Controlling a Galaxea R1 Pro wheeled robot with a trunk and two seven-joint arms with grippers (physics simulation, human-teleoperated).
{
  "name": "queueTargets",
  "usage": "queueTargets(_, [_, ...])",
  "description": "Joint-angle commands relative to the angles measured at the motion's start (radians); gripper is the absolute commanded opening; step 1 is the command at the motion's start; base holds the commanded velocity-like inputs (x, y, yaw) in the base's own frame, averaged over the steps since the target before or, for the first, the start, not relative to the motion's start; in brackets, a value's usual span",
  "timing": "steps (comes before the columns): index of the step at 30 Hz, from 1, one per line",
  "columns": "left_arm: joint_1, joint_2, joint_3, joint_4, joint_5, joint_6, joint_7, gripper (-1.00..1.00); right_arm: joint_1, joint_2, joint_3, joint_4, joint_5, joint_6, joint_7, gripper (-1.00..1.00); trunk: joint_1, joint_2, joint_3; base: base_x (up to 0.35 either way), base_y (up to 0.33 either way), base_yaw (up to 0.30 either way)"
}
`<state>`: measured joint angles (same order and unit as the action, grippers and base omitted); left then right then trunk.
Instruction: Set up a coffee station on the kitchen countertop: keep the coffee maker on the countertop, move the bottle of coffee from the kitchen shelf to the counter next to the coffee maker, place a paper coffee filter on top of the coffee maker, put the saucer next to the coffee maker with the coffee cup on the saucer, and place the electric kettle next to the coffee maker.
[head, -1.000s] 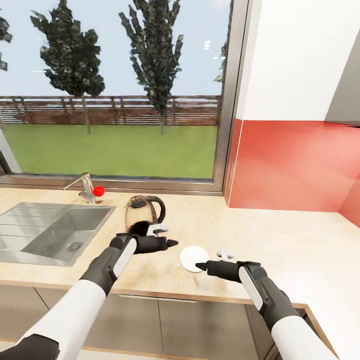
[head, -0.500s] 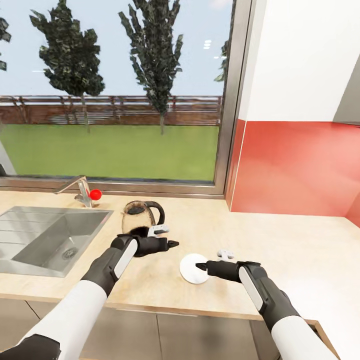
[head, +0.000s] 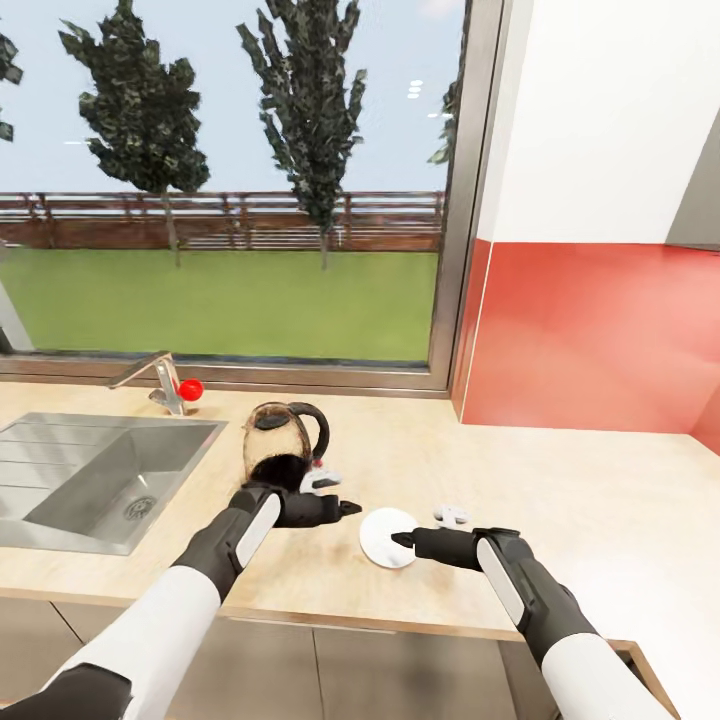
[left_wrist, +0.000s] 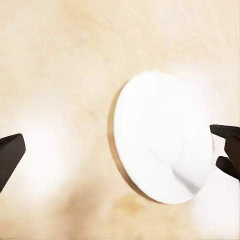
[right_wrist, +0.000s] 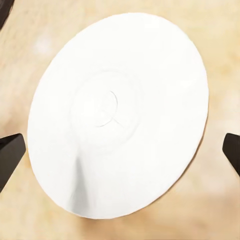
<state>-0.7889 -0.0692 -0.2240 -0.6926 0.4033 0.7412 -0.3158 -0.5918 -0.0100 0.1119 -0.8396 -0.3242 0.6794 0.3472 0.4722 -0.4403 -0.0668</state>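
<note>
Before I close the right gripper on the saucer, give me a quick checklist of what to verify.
1. Right gripper open: ok, both fingertips show wide apart in the right wrist view.
2. Saucer centred between those fingertips: ok.
3. Saucer lying flat on the kitchen countertop: ok.
4. Saucer bare, coffee cup not on it: ok.
5. Left gripper clear of the saucer: ok, it hangs beside it, apart, in front of the electric kettle.
6. Fingertips low enough to catch the rim: cannot tell.
</note>
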Motion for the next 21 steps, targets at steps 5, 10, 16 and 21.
queueTargets(5, [-0.001,0.000,0.000,0.018,0.030,0.002,-0.003,1.00,0.000,-0.001,0.002,0.030,-0.004,0.008,-0.001,1.00,0.001,-0.002,-0.002,0.000,0.000,0.000])
queueTargets(10, [-0.001,0.000,0.000,0.021,0.051,0.001,-0.005,1.00,0.000,-0.001,0.002,0.031,-0.002,0.008,-0.001,1.00,0.001,-0.002,-0.002,0.000,0.000,0.000])
queueTargets(16, [-0.001,0.002,0.001,0.029,0.056,-0.009,-0.066,1.00,0.000,-0.002,0.002,0.043,0.004,0.008,-0.001,1.00,0.001,-0.002,-0.002,0.000,0.000,0.000])
queueTargets(21, [-0.001,0.005,0.002,0.060,0.057,-0.070,-0.134,1.00,0.000,-0.002,0.002,0.049,0.008,0.008,-0.001,1.00,0.001,-0.002,-0.002,0.000,0.000,0.000])
